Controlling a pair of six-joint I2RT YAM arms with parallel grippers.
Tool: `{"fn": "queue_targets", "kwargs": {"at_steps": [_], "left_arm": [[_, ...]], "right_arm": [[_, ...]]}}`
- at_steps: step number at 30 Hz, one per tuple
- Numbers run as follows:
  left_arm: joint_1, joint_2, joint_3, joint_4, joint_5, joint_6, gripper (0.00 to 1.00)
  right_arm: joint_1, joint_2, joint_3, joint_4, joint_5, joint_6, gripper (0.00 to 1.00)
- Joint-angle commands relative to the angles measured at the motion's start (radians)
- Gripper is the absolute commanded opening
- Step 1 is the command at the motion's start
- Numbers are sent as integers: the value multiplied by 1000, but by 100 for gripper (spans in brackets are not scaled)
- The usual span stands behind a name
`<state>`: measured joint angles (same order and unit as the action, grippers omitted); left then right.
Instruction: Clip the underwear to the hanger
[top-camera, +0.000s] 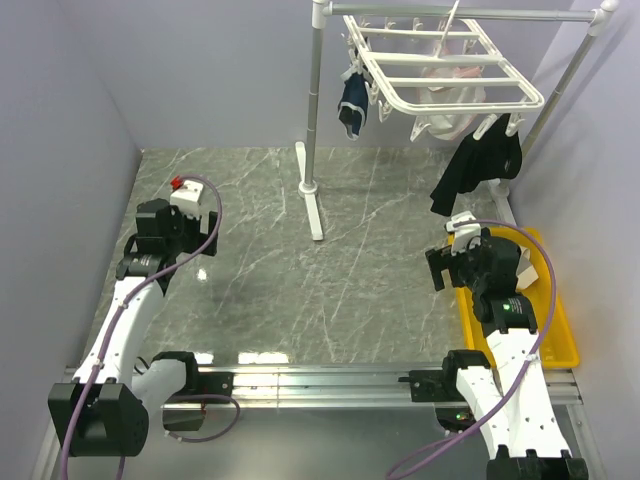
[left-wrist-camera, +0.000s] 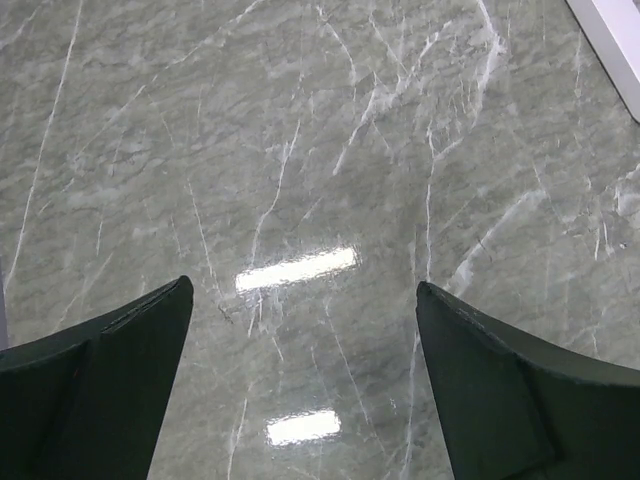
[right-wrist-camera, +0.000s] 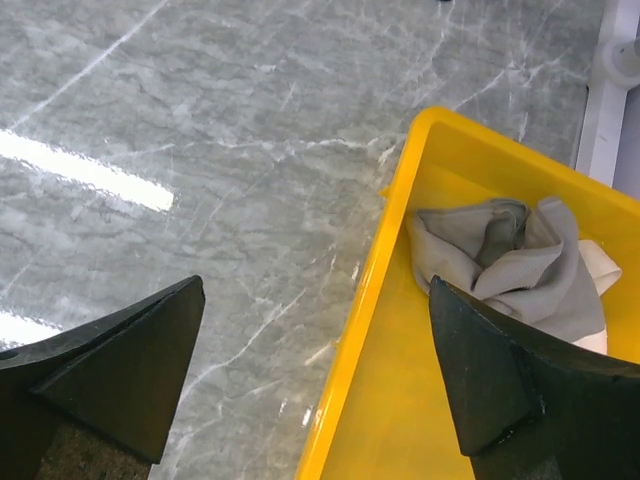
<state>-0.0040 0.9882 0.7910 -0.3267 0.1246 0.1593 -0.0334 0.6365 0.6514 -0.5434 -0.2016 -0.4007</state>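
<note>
Right gripper (right-wrist-camera: 312, 300) seen wide open, nothing held, poised over rim of yellow tray (right-wrist-camera: 395, 260); left gripper (left-wrist-camera: 305, 295) likewise spread and empty, over marble table (left-wrist-camera: 300, 150). Underwear (right-wrist-camera: 510, 265) found crumpled inside tray, untouched; a cream-white item also made out in visible part of tray. Hanger (top-camera: 450, 70) seen hung from grey pole stand (top-camera: 312, 120), well apart from tray; navy briefs (top-camera: 352, 105) and black garment (top-camera: 480, 165) already clipped on. Task judged barely begun: pick-up, lift to hanger and clipping all left to be done
</note>
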Motion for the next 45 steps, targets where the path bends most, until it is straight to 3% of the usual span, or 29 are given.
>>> {"fn": "queue_targets", "kwargs": {"at_steps": [1,7,15,20,23,33,39,42,43,45], "left_arm": [[2,-36,5,26,4,-11,99],[2,-48,22,26,21,-1,99],[2,-29,47,28,16,-35,99],[2,-48,50,2,142,5,99],[2,-66,40,5,164,17,99],[2,-77,33,-24,167,55,99],[2,-106,13,-26,155,75,99],[2,-100,19,-38,153,80,99],[2,-95,22,-40,150,82,99],[2,-94,24,-40,147,83,99]], "right_arm": [[-8,-5,39,-18,31,-30,100],[-8,31,77,-145,65,-145,100],[-48,182,60,-175,283,-216,100],[-331,400,165,-153,205,-256,98],[-404,506,209,-95,171,-268,98],[-480,894,335,20,154,-213,98],[-507,1000,337,46,105,-204,97],[-523,1028,326,36,76,-217,86],[-536,1029,323,20,65,-230,71],[-548,1013,309,5,50,-240,54]]}}
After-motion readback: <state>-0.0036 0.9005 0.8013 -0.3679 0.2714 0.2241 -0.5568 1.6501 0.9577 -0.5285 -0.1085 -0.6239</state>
